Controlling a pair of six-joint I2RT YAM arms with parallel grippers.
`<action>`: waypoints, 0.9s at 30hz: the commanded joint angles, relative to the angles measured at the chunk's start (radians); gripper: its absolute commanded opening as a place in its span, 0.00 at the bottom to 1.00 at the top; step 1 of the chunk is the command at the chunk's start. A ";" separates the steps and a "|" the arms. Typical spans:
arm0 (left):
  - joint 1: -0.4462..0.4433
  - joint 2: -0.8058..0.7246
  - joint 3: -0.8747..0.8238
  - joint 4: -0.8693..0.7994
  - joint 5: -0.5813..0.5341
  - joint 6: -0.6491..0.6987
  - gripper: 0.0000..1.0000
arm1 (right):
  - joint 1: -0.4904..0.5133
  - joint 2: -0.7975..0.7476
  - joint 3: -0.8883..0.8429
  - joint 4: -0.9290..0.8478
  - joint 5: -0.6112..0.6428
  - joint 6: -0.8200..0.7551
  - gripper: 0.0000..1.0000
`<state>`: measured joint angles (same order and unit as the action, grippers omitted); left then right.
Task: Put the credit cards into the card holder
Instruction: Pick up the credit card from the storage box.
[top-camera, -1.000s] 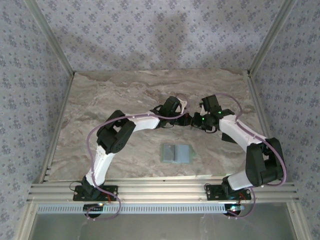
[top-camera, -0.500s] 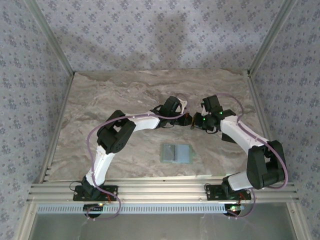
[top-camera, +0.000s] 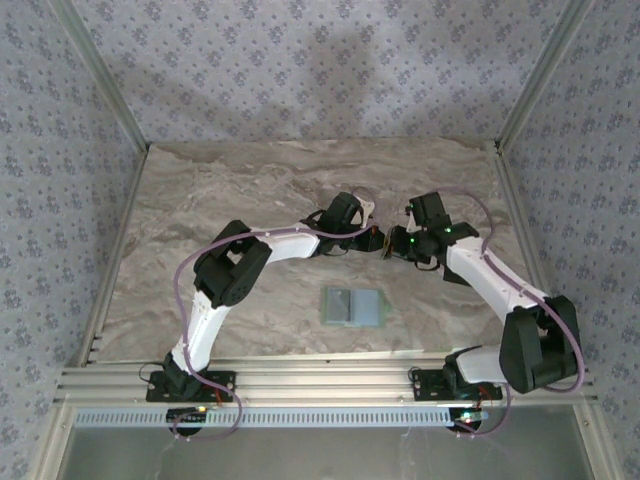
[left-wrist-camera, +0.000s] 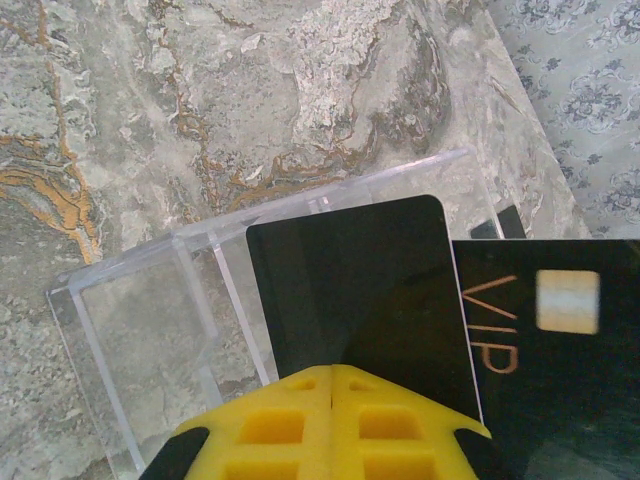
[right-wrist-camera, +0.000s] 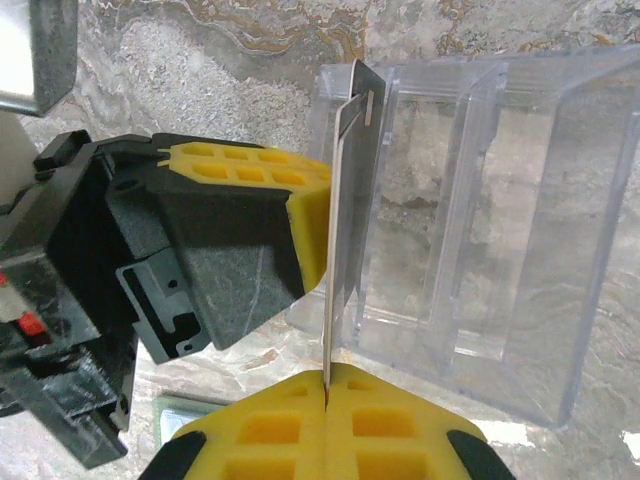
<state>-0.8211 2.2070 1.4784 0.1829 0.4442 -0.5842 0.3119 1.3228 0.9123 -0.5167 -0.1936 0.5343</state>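
**Q:** Grip status?

**A:** L gripper (left-wrist-camera: 333, 372) pads are fully closed on nothing, tips at the face of the plain dark card (left-wrist-camera: 350, 290). R gripper (right-wrist-camera: 327, 374) pads are pinched on both cards, seen edge-on. The two credit cards overlap, faces touching, over the clear tray (right-wrist-camera: 480, 200).

**Q:** Failure modes?

**A:**
1. The cards may cling together. If the R pinch slackens, a card could drop into the tray.
2. A push of the L tips on the cards' face may bend a card.
3. Only a narrow edge is held on each card, so a twist could pivot it out.

**Q:** Holder posn?

**A:** The card holder (top-camera: 352, 307) lies flat on the table (top-camera: 220, 190), nearer the arm bases and well apart from both grippers.
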 joint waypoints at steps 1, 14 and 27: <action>-0.007 0.002 -0.029 -0.061 -0.020 0.016 0.00 | 0.000 -0.038 0.004 -0.048 0.007 0.011 0.00; -0.008 -0.040 -0.057 -0.027 0.014 0.006 0.05 | 0.000 -0.114 -0.045 -0.069 0.005 0.019 0.00; -0.008 -0.106 -0.114 0.033 0.062 0.001 0.19 | -0.016 -0.101 -0.052 -0.076 -0.021 0.007 0.05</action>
<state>-0.8211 2.1399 1.3800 0.2203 0.4751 -0.5877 0.3069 1.2175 0.8661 -0.5663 -0.2138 0.5350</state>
